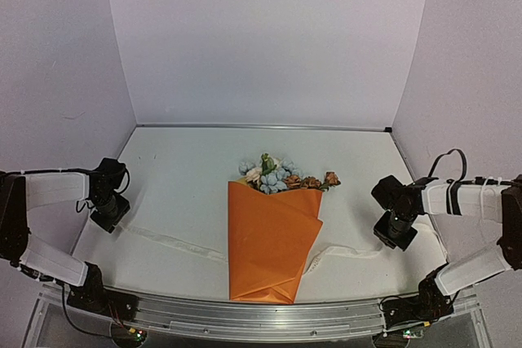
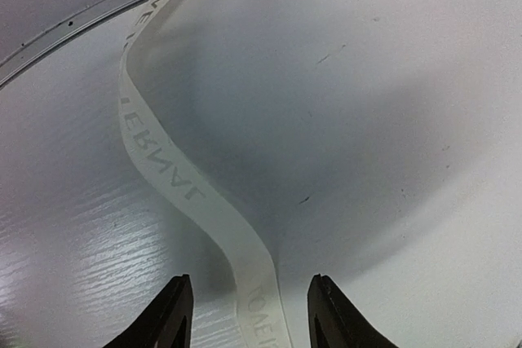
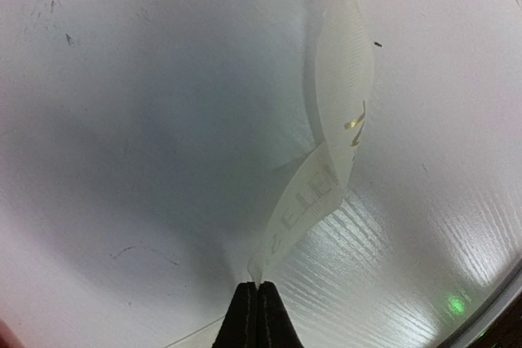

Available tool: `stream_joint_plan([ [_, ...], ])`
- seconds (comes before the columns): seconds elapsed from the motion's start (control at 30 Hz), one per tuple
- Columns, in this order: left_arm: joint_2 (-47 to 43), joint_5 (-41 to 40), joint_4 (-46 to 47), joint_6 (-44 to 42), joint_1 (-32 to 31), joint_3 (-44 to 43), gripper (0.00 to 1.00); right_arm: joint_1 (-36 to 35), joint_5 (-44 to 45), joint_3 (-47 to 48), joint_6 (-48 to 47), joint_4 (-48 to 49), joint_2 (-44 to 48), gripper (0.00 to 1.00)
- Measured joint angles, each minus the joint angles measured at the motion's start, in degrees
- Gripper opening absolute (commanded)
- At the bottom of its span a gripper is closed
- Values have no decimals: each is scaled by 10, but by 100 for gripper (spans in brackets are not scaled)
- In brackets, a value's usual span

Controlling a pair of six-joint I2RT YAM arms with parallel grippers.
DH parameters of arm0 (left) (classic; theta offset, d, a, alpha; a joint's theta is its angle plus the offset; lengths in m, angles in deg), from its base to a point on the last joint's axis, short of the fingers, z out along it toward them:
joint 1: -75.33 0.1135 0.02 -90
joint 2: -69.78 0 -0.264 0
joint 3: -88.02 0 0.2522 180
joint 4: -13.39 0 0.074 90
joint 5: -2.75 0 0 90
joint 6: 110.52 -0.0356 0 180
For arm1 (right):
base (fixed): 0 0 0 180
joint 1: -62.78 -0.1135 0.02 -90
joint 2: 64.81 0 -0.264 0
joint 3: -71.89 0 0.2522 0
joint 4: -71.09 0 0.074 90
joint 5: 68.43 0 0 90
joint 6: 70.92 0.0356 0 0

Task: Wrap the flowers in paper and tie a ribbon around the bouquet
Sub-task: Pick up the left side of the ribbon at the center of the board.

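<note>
**Ribbon ends wide, bouquet centred**

The bouquet [image 1: 273, 238] lies mid-tabletop [image 1: 179, 169], with the ribbon [image 1: 175, 242] trailing out on either side. The right fingers [image 3: 245, 323] pinch one end tight. The left fingers [image 2: 169, 323] stand apart, and the strip lies loose between them. The left should grip squarely across the strip before the ends are crossed. Only the wrist views show these grips.

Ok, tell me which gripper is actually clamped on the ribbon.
The right gripper: its fingers are shut on one end of the ribbon. The left gripper stands open, the ribbon lying loose between its fingers.
</note>
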Motion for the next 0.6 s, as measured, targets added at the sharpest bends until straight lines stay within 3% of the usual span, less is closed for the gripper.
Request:
stream_joint_plan([
  [0.27, 41, 7, 60, -21, 12, 0, 24, 0, -4, 0, -1, 7, 0, 0],
  [0.47, 69, 11, 61, -18, 14, 0, 22, 0, -4, 0, 0, 8, 0, 0],
  [0.6, 70, 12, 63, -15, 14, 0, 7, 0, -3, 0, 0, 8, 0, 0],
])
